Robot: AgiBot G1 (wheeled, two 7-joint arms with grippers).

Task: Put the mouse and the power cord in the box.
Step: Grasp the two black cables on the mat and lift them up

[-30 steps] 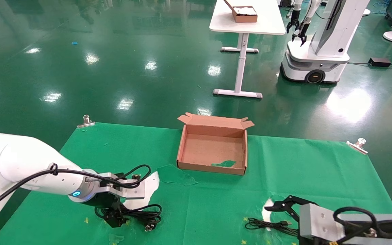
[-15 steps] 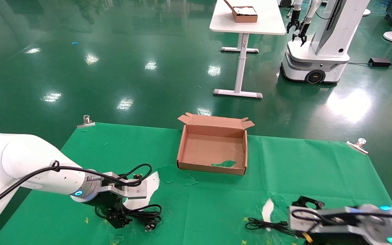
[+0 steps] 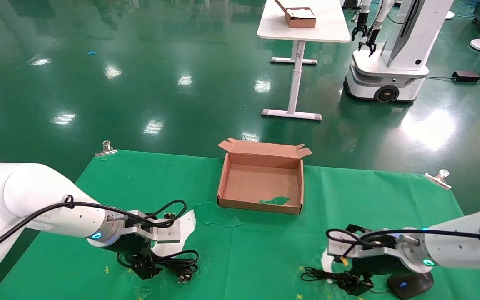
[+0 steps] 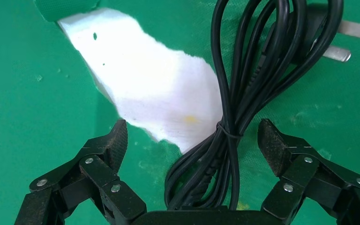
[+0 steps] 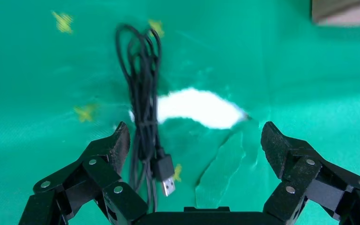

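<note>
**Desk:** Where are you, starting from your left?

**Me:** My left tool is down over the power cord at the near left of the worktop. Its fingers are spread wide on either side of the tied bundle, nothing gripped yet. The box sits mid-worktop, well apart, with nothing in it.

**Desk:** And the right?

**Me:** The right tool hangs open above the mouse cable, with the mouse itself just beside it at the near edge.

**Desk:** So which step?

**Me:** I'd call it the pick-up stage for both. Next I need to close the left fingers squarely on the cord's tie so the loops lift together, and shift the right tool onto the mouse body rather than its thin cable.
</note>
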